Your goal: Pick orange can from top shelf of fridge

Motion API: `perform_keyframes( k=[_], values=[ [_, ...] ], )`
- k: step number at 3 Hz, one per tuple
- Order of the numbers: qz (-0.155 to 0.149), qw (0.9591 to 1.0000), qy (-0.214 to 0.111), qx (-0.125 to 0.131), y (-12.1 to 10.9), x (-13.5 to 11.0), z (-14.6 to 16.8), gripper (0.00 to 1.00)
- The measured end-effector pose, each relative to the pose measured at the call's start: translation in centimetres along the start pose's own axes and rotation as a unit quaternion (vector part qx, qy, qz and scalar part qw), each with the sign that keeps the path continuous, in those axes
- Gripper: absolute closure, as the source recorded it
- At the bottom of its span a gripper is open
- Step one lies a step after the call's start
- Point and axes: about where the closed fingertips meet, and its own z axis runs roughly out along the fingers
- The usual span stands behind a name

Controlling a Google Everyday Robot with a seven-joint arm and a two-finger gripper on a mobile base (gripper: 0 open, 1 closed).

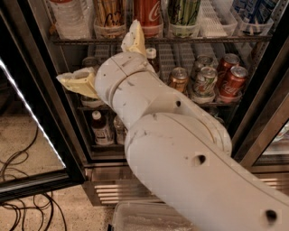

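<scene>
Fridge (pixel 54 106) door open; orange can (pixel 109 16) upright on top shelf (pixel 216 39), left of cola can (pixel 148 13); gripper (pixel 97 50) at shelf front, fingers (pixel 81 82) spread wide, holding nothing

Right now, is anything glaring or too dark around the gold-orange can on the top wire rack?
Camera view: the gold-orange metallic can is evenly lit, its top cropped; the white light strip at left glares; the open gripper, at the top wire rack's front edge, shows clearly.

Two red cola cans (pixel 233 82) stand beside a green-white can (pixel 205 81); black cables (pixel 20 178) lie on the floor (pixel 27 135).
</scene>
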Motion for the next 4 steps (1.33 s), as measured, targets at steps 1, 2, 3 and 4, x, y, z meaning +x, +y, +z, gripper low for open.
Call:
perform_keyframes(
  k=[1, 2, 3, 4],
  values=[
    [0.012, 0.9995, -0.019, 0.022, 0.0, -0.2, 1.2, 0.00],
    [0.038, 0.9970, -0.031, 0.060, -1.4, 0.7, 3.2, 0.01],
    [0.053, 0.9949, -0.042, 0.075, -2.2, 0.9, 6.2, 0.15],
    [0.061, 0.9935, -0.054, 0.080, -2.7, 0.7, 8.8, 0.21]
  ],
)
